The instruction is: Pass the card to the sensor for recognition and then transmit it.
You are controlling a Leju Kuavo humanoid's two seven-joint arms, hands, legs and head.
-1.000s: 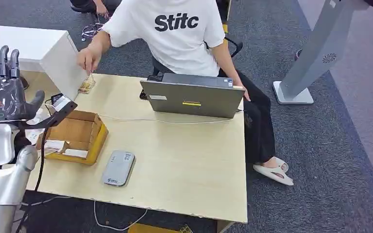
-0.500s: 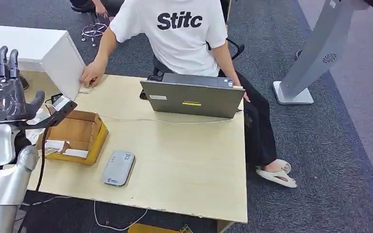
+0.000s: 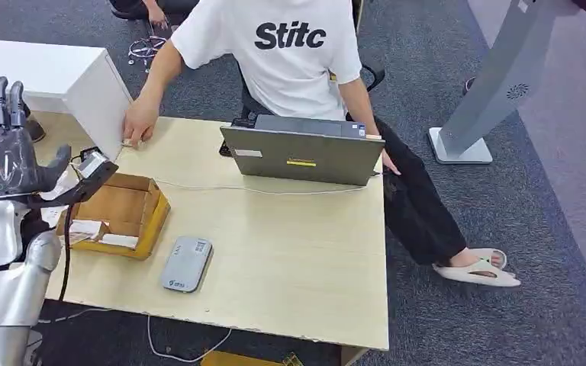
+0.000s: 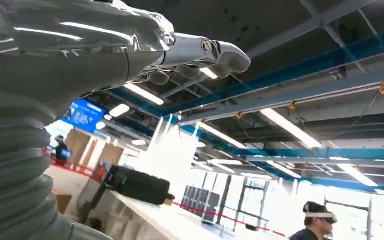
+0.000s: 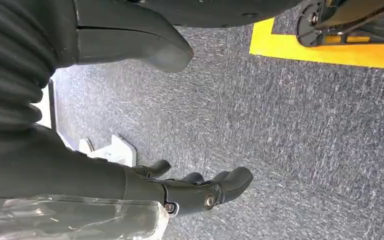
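Silver left hand (image 3: 4, 149): raised beside the table's left end, fingers spread upward, nothing held.
Cardboard box (image 3: 118, 213): open; pale cards or slips are seen lying inside, the task card judged to be under the person's hand, by the white cabinet.
Grey sensor (image 3: 186, 264): flat on the table (image 3: 290, 252), just beside the box; no card on it now.
Progress: card judged handed over to the person; only the hand's return remains.
Right hand (image 5: 200, 192): hung over carpet, fingers loosely apart, nothing held.

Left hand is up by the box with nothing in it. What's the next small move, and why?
Probably lower the left hand and draw it back beside the box. The hand is raised, its fingers apart and holding nothing, and the grey sensor on the table has no card on it.
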